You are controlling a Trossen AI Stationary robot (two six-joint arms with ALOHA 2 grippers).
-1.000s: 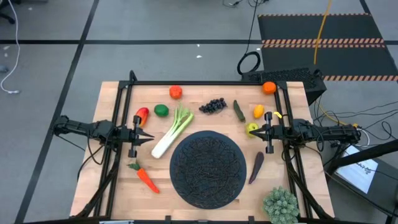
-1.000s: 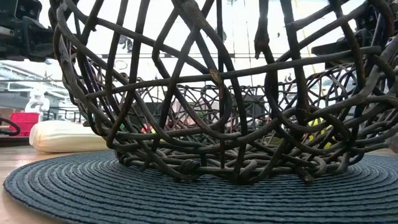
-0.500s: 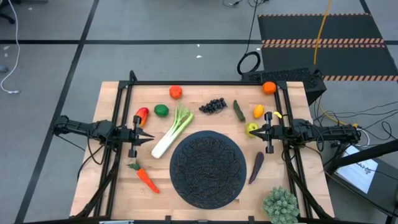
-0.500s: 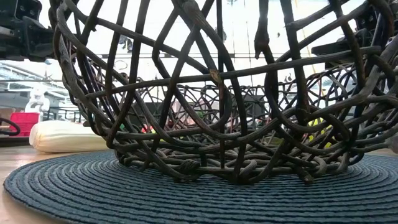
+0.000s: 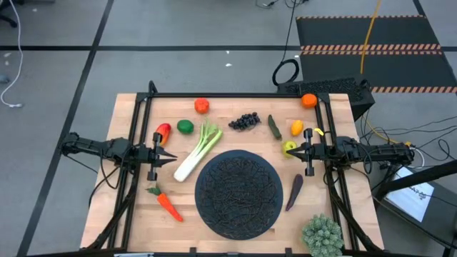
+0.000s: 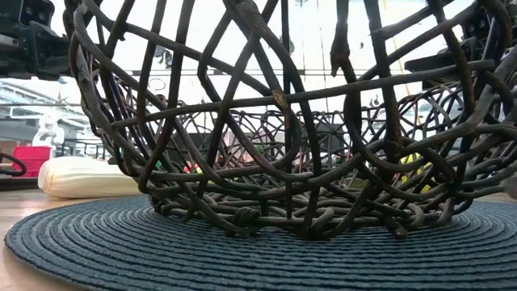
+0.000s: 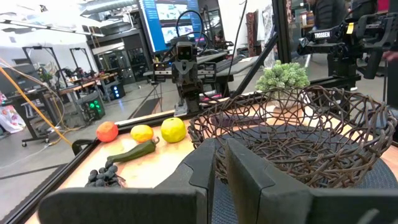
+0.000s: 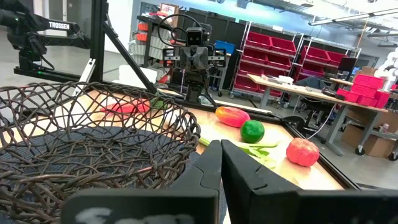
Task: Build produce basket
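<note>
The black woven basket (image 5: 238,193) stands on a dark round mat (image 6: 242,259) in the middle of the table, with nothing in it. Produce lies around it: leek (image 5: 196,152), carrot (image 5: 166,203), red pepper (image 5: 163,133), lime (image 5: 185,126), tomato (image 5: 201,106), grapes (image 5: 244,121), pickle (image 5: 274,126), lemon, apple, orange (image 5: 308,101), eggplant (image 5: 293,193). My left gripper (image 5: 170,158) hovers level and shut at the table's left, pointing at the basket. My right gripper (image 5: 293,150) hovers shut at the right, beside an apple.
A bushy pale-green clump (image 5: 323,234) sits at the near right corner. A black frame (image 5: 228,95) runs along the table's far edge and down both sides. Bare wood shows at the near left, below the carrot.
</note>
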